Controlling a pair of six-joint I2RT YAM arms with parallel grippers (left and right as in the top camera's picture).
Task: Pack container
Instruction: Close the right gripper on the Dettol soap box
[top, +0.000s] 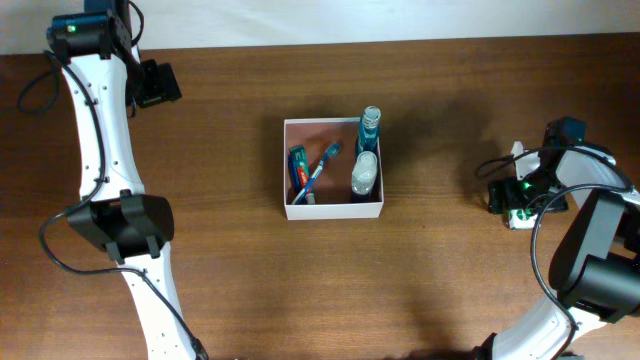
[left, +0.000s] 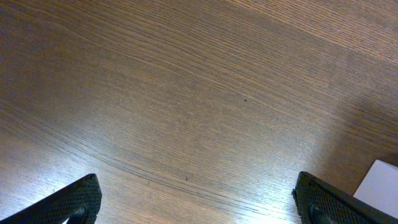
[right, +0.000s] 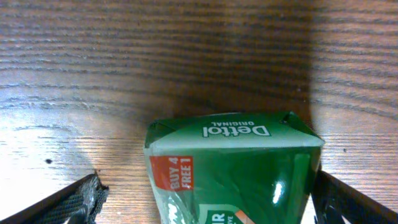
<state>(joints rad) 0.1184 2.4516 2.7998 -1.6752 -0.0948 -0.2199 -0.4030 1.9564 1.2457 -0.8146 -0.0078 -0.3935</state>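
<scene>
The container (top: 334, 211), a square white-walled box with a pinkish-brown inside, stands mid-table. In it lie a toothpaste tube (top: 298, 165), a blue toothbrush (top: 318, 175), a clear bottle (top: 364, 176) and a blue-capped bottle (top: 370, 122). My right gripper (top: 510, 200) is at the right of the table, open. Its fingers (right: 205, 199) straddle a green Dettol soap pack (right: 236, 162) lying on the wood, with a gap at the left finger. My left gripper (top: 163, 85) is far back left, open and empty (left: 199, 202) over bare wood.
The table is dark brown wood (top: 220, 250). A white corner (left: 380, 182) shows at the lower right of the left wrist view. The left arm's base and cables (top: 120, 225) stand at the left, and the right arm's (top: 600, 250) at the right edge.
</scene>
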